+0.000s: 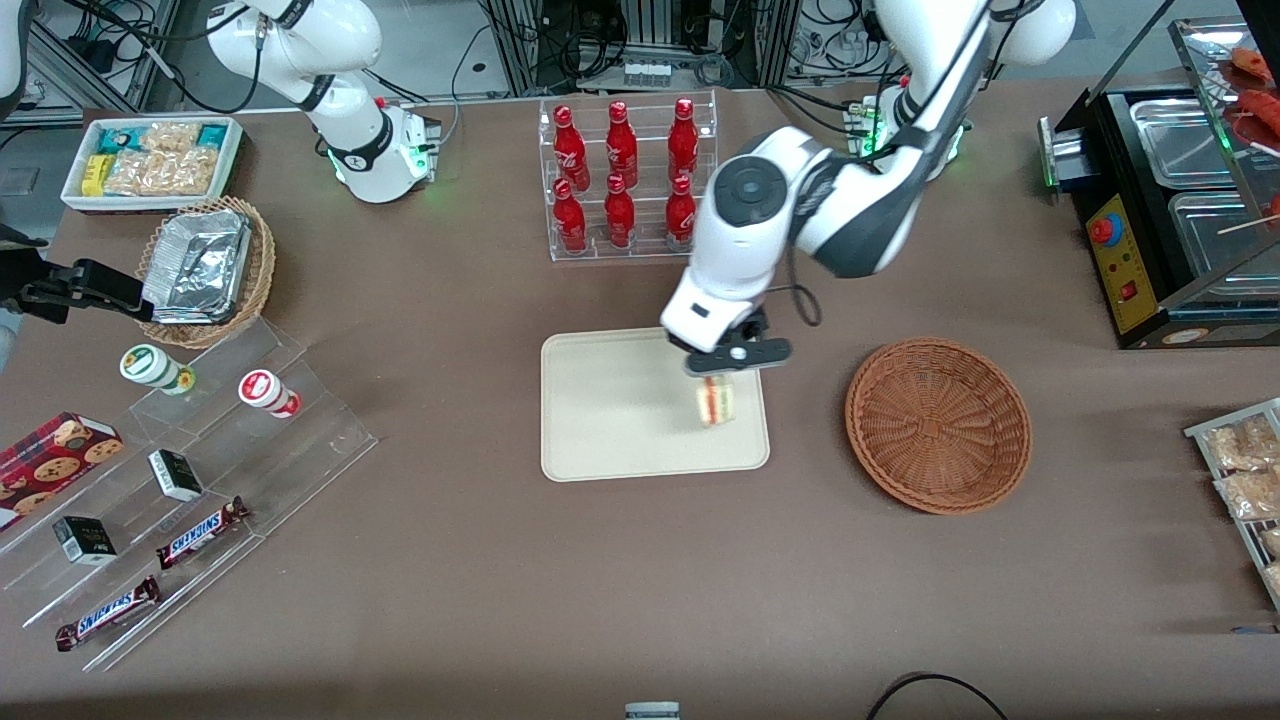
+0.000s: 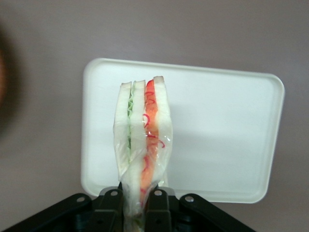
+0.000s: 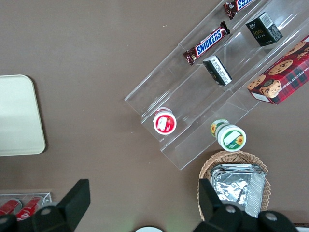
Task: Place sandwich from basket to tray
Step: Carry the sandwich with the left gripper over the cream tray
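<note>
My left gripper (image 1: 718, 377) hangs over the cream-beige tray (image 1: 610, 420), above the part of it nearest the basket. It is shut on the sandwich (image 1: 716, 402), a plastic-wrapped wedge of white bread with green and red-orange layers. In the left wrist view the sandwich (image 2: 144, 140) sticks out from between the black fingers (image 2: 157, 212), with the tray (image 2: 227, 140) beneath it. The sandwich does not touch the tray. The reddish-brown wicker basket (image 1: 938, 424) sits beside the tray, toward the working arm's end of the table, with nothing in it.
A clear rack of red bottles (image 1: 628, 180) stands farther from the front camera than the tray. Acrylic steps with snack bars and cups (image 1: 180, 470) and a tan basket with foil (image 1: 205, 268) lie toward the parked arm's end. A black food warmer (image 1: 1160, 220) stands at the working arm's end.
</note>
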`<action>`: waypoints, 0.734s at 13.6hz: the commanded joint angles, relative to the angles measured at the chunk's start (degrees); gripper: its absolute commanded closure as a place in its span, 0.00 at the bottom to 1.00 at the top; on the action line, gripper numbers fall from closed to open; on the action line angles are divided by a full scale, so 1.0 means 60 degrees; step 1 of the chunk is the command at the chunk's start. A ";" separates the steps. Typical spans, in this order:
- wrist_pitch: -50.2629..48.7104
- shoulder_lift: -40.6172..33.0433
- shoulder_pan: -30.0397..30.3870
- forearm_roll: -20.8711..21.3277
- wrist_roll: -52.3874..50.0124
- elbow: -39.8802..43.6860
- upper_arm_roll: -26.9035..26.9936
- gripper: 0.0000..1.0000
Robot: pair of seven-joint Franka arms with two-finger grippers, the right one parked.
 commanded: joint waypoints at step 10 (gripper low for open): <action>0.0730 0.2880 -0.1234 0.1326 -0.0917 0.1597 0.0156 1.00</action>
